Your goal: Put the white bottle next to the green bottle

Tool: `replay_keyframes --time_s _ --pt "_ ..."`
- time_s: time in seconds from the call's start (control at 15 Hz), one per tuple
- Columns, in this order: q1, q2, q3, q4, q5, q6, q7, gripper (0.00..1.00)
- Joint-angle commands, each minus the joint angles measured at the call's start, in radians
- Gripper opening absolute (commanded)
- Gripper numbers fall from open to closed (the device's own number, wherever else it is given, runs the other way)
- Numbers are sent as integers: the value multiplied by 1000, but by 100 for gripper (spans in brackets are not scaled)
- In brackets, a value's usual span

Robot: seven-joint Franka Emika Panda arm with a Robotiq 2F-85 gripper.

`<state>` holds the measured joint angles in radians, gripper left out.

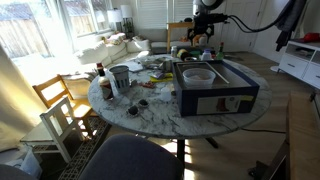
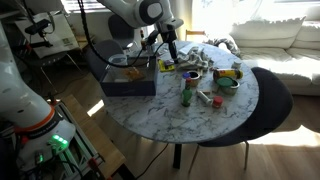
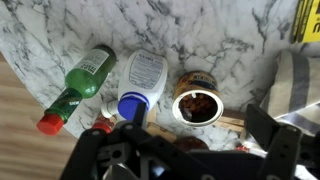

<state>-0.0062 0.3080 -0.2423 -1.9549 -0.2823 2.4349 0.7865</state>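
- In an exterior view, a round marble table (image 1: 140,112) carries a dark box (image 1: 215,90), a grey pot (image 1: 120,76) and a dark brown bottle (image 1: 100,71) with a red cap. The gripper (image 1: 205,45) hangs over the far side of the table, behind the box. It is too small here to tell whether its fingers are apart or together. The white bottle cannot be picked out with any certainty.
- In an exterior view, the gripper (image 2: 172,56) points down over a cluster of small things near the table (image 2: 215,128) edge, just beside the box (image 2: 128,78). The fingers cannot be made out here either, and the white bottle is lost in the clutter.
- In the wrist view, the camera looks down on the marble table (image 3: 220,40).
  - The white bottle (image 3: 145,72) stands upright, label in view, with its blue cap (image 3: 132,105) toward the gripper.
  - Just beside it, nearer the table edge, stands the green bottle (image 3: 88,75) with a red cap (image 3: 48,124). A thin strip of marble shows between the 2 bodies.
  - On the white bottle's other side stands an open jar (image 3: 197,105) with brown contents.
  - The gripper (image 3: 188,140) fills the bottom of the view. Its 2 fingers (image 3: 272,140) are spread wide and clamp nothing.
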Motion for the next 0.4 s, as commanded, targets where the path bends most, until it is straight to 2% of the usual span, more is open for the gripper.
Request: replay_keyframes --time_s 0.0,0.07,0.13,0.33 --pt "-28 -108 42 -102 23 -33 -212 100" --pt "-37 -120 48 -111 39 -39 -279 100" --pt "-15 -62 28 -49 8 -22 -164 100" --pt "-26 -93 35 -75 16 -30 -243 100"
